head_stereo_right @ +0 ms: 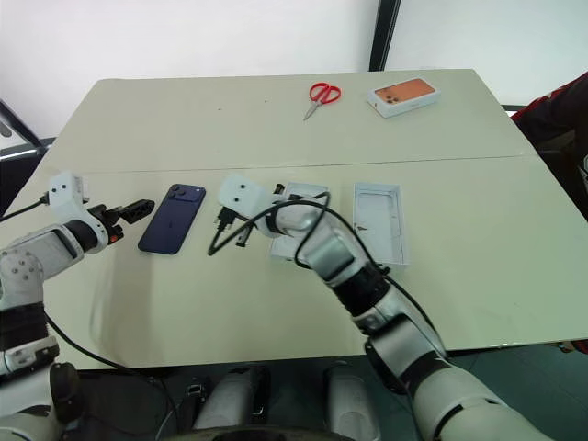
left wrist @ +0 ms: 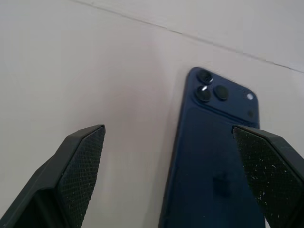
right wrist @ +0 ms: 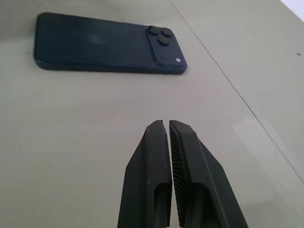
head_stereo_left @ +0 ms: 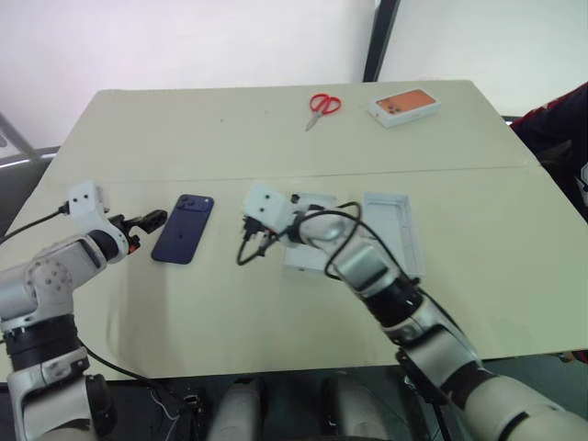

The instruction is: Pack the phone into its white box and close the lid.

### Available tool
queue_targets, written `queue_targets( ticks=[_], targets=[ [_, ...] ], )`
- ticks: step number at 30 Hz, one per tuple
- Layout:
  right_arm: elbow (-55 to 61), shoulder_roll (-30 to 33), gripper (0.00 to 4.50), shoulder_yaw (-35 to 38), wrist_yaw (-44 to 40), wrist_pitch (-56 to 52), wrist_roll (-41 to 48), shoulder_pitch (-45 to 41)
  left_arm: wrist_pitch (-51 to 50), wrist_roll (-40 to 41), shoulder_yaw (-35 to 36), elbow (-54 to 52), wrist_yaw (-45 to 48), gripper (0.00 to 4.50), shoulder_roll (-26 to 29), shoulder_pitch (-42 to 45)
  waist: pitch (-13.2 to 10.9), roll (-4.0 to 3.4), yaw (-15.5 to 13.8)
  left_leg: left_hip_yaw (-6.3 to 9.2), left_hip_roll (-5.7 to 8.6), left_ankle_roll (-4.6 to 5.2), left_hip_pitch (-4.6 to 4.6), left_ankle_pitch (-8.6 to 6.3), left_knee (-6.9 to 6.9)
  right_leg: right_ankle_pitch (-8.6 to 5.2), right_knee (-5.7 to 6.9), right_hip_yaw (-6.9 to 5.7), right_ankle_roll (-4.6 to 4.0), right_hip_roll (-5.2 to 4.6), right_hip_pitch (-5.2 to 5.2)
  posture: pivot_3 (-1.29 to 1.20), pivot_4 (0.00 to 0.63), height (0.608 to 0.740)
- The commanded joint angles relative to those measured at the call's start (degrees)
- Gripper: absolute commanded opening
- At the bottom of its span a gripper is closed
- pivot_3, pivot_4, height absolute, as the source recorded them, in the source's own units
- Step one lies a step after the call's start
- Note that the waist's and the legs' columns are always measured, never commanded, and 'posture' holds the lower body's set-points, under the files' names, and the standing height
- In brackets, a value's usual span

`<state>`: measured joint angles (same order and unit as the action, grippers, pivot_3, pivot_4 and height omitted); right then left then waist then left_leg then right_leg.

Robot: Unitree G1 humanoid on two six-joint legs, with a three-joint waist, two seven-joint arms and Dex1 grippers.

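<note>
With its jaws spread wide beside the phone (head_stereo_left: 183, 229), the left gripper (head_stereo_left: 154, 220) frames the handset, which lies back-up on the table (head_stereo_left: 276, 129), apart from the white box (head_stereo_left: 395, 230). The right gripper (right wrist: 169, 142), pinched shut and empty, points toward it. A clean pickup probably needs the fingers across the phone's long edges.

The left gripper (head_stereo_left: 156, 219) spreads its two black fingers (left wrist: 78, 166) wide, pointing forward and slightly down, with its forearm bent in from the left. The right gripper (right wrist: 169, 124) has its fingers pressed together, and its arm reaches across leftward, so it lies near the left gripper.
</note>
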<state>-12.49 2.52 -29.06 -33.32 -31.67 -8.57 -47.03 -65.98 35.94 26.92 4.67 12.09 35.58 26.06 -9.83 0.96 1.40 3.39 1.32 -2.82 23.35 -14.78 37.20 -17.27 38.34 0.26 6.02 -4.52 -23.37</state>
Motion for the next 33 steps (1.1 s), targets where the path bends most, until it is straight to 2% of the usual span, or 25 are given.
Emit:
queue_targets(
  ticks=[1, 6, 11, 14, 21, 33],
  targets=[
    [-6.24, -3.74, 0.18, -1.54, 1.86, 3.39, -1.54, -2.57, -3.19, -1.66, -3.7, 2.26, 1.75, 4.47, 2.25, 1.37, 0.0, 0.0, 0.28, 0.0, 0.01, -0.01, 0.0, 0.0, -0.03, 0.0, 0.01, 0.01, 0.0, 0.0, -0.01, 0.0, 0.15, 0.74],
    [-15.5, -7.6, 0.18, -1.3, 4.02, 7.37, -2.67, -4.85, -7.75, -0.68, -6.98, 5.19, 5.94, 4.47, 2.32, 2.51, 0.02, -0.01, 0.46, 0.03, -0.02, -0.17, -0.01, 0.1, -0.03, 0.0, 0.01, 0.01, 0.0, -0.08, 0.01, 0.0, 0.15, 0.74],
    [-18.6, -8.15, 0.18, -0.59, 4.35, 9.25, -3.1, -5.19, -14.81, 4.27, -6.39, 0.31, 10.03, 4.47, -0.92, 2.68, 0.04, -0.02, 0.41, 0.04, -0.01, -0.17, -0.02, 0.1, -0.06, 0.0, 0.01, 0.01, 0.0, -0.15, 0.03, 0.0, 0.15, 0.74],
    [-18.61, -7.83, 0.18, -0.33, 4.21, 9.59, -3.29, -4.76, -16.81, 4.55, -5.8, -1.64, 9.98, 4.47, -2.79, 2.35, 0.05, -0.03, 0.15, 0.06, -0.01, -0.17, -0.03, 0.1, -0.05, 0.0, 0.02, 0.01, 0.0, -0.15, 0.04, 0.0, 0.15, 0.74],
    [-18.56, -7.22, 0.18, -0.39, 3.54, 11.04, -4.08, -4.0, -21.6, 5.42, -0.34, -1.47, 8.8, 4.47, -9.55, 4.19, 0.07, -0.02, -0.62, 0.05, 0.01, -0.17, -0.03, 0.1, -0.02, 0.0, 0.0, 0.01, 0.0, -0.16, 0.07, 0.0, 0.15, 0.74],
    [-18.04, -7.5, 0.18, -1.14, 1.63, 13.04, -5.13, -2.99, -25.66, 4.35, 4.72, -2.49, 6.77, 4.47, -16.34, 5.64, 0.1, -0.01, -0.58, 0.06, 0.03, -0.17, -0.06, 0.1, -0.02, 0.0, -0.01, 0.0, 0.0, -0.17, 0.11, 0.0, 0.15, 0.74]
  ],
)
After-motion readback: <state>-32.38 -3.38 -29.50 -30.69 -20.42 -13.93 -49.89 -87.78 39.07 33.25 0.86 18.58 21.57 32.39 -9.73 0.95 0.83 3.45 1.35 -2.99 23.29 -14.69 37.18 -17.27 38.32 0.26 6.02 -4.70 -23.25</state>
